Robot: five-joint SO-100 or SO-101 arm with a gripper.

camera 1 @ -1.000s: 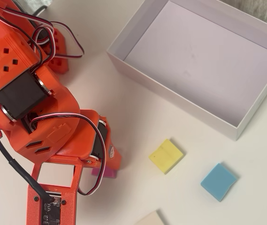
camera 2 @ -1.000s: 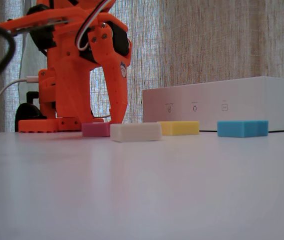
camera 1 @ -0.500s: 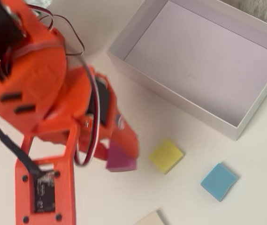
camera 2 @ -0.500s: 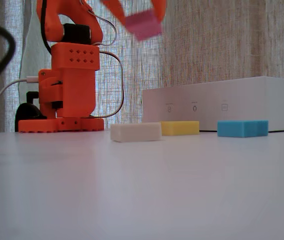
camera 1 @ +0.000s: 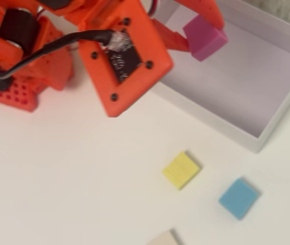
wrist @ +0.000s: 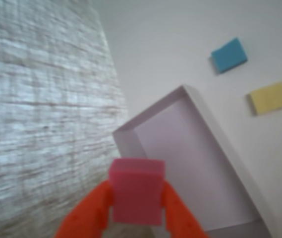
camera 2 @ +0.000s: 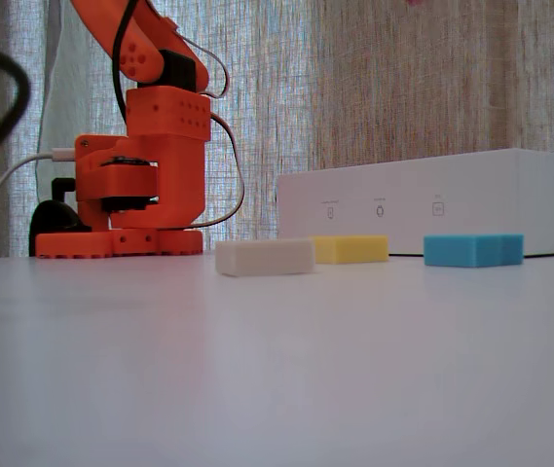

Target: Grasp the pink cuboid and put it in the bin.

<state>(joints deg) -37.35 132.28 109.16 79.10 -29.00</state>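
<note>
My orange gripper [camera 1: 198, 28] is shut on the pink cuboid [camera 1: 204, 37] and holds it in the air over the near-left part of the bin [camera 1: 282, 109], a shallow white box. In the wrist view the pink cuboid [wrist: 136, 191] sits clamped between the two orange fingers [wrist: 88, 213], with the bin [wrist: 200, 168] below and ahead of it. The fixed view shows the bin's white side wall [camera 2: 432, 209] and the arm's base [camera 2: 140, 185]; the gripper is above that frame's top edge.
A yellow block [camera 1: 181, 169] and a blue block [camera 1: 238, 197] lie on the white table in front of the bin. A white block [camera 2: 264, 257] lies nearer the fixed camera. A curtain hangs behind the table. Cables run by the arm's base [camera 1: 17, 56].
The gripper closed on the pink cuboid at table level beside the white block, lifted it high and swung it right toward the bin, out of the fixed view.
</note>
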